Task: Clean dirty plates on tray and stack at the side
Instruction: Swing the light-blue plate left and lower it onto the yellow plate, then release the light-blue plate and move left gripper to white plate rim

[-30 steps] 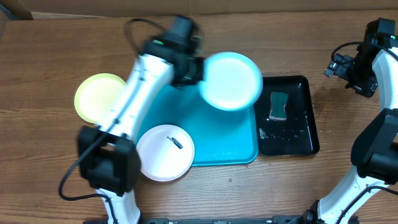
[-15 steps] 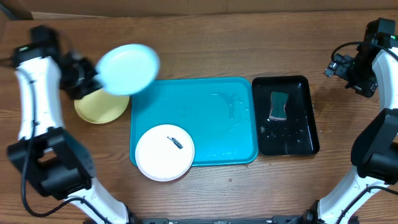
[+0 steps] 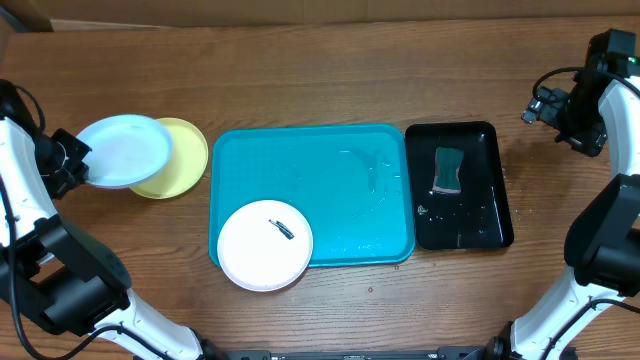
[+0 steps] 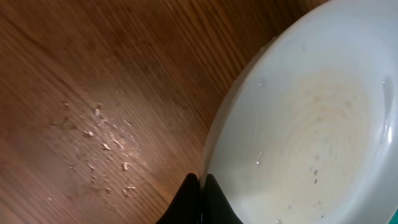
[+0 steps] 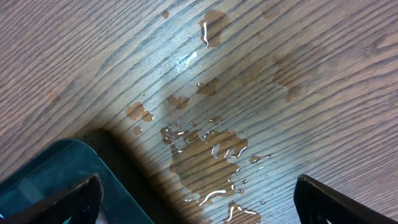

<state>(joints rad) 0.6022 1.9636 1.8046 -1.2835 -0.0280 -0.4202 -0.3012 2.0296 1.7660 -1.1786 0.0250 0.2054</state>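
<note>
L hand is at the table's left edge, pressed together on the rim of the pale blue plate. The wrist cam shows the dark fingertips pinching the plate edge. The blue plate overlaps the yellow-green plate but sits off-centre, shifted toward the left edge. Can't tell if they're touching yet. Risk as I see it: let go here and the blue one lands lopsided, then tips or slides off toward the table edge. It's got droplets on it, so prob. slippery, and a rim-only pinch could let it swing. White plate w/ a dark smear is on the cyan tray at its near-left corner, hanging over the rim and not yet cleaned. R hand is spread, holding nothing, up by the far right edge above a puddle.
</note>
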